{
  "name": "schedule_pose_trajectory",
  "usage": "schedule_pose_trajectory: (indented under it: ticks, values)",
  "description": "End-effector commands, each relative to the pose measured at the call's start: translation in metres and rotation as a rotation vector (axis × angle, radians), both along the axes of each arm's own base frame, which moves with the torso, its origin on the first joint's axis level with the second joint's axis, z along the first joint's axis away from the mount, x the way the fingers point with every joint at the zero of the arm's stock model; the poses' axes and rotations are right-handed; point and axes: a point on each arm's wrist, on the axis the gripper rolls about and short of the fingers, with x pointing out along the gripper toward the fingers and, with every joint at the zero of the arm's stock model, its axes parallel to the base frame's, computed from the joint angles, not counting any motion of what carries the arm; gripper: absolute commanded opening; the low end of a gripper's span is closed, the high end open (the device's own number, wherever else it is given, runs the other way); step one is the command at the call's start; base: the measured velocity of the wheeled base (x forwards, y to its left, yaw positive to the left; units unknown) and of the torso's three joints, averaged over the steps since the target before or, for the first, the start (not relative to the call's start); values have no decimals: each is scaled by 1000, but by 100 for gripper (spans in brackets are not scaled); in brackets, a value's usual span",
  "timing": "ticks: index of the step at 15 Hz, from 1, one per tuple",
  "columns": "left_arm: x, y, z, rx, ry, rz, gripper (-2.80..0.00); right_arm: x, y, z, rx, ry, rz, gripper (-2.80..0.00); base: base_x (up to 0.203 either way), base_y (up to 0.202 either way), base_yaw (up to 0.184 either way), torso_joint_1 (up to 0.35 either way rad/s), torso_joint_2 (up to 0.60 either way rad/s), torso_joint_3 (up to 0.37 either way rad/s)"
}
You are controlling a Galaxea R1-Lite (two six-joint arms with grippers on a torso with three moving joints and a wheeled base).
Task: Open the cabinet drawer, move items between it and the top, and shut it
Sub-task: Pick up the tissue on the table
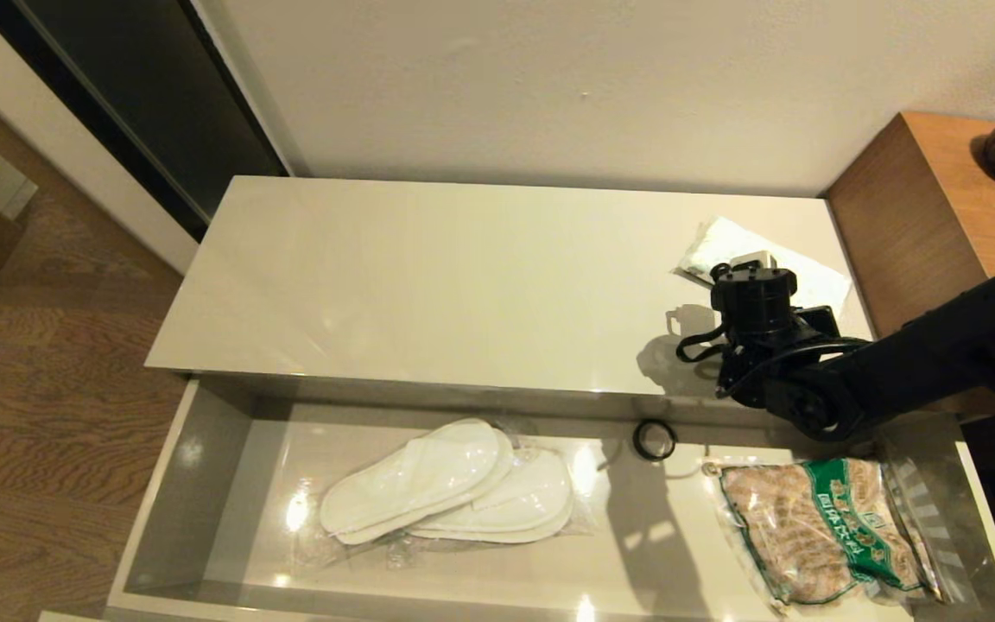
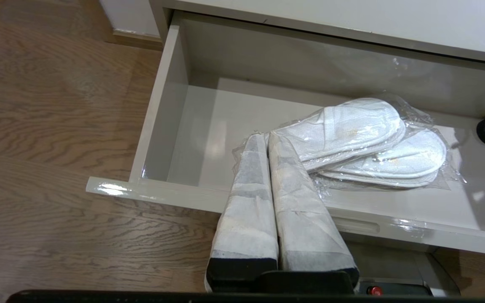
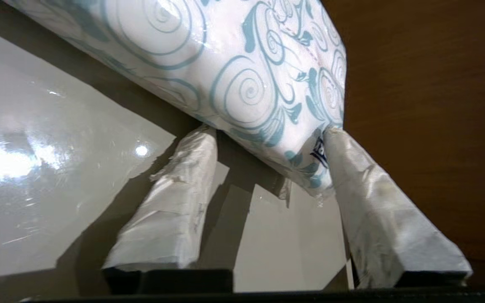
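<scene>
Tissue pack (image 3: 242, 71) lies on the top (image 1: 428, 276) at right end, right gripper (image 3: 267, 139) fingers half-wide around its end but not gripping it, so back away and leave it there; left gripper (image 2: 270, 139) fingers together, parked.

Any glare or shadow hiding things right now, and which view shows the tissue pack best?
Head view: glare spots on the drawer floor beside the slippers; the right gripper shadows the cabinet top. Left wrist view: sheen on the slippers' wrap. Right wrist view: tissue pack close and clear, reflections on the top.
</scene>
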Motion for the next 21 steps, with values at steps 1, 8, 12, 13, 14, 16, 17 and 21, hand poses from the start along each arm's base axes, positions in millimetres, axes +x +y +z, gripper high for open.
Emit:
schedule_pose_trajectory:
  ticks: [1, 8, 12, 13, 14, 16, 17, 21]
  values:
    - [0, 0, 0, -1, 1, 0, -280, 2, -3, -17, -13, 52, -9, -280, 0, 0, 0, 0, 0, 0]
    - [0, 0, 0, -2, 1, 0, -280, 5, -11, -9, 10, 5, -16, -280, 0, 0, 0, 0, 0, 0]
    - [0, 0, 0, -1, 1, 0, -280, -13, -10, 32, 38, -72, 11, -280, 0, 0, 0, 0, 0, 0]
    - [0, 0, 0, -1, 1, 2, -280, -23, -8, 38, 40, -69, 23, -280, 0, 0, 0, 2, 25, -9]
    - [0, 0, 0, -2, 1, 1, -280, -32, -7, 42, 41, -66, 33, -280, 0, 0, 0, 0, 0, 0]
    - [0, 0, 0, -1, 1, 2, -280, -47, -9, 58, 50, -92, 40, -280, 0, 0, 0, 0, 0, 0]
    - [0, 0, 0, -1, 1, 0, -280, -55, -10, 64, 53, -100, 42, -280, 0, 0, 0, 0, 0, 0]
    - [0, 0, 0, -2, 1, 0, -280, -94, -14, 95, 65, -139, 60, -280, 0, 0, 0, 0, 0, 0]
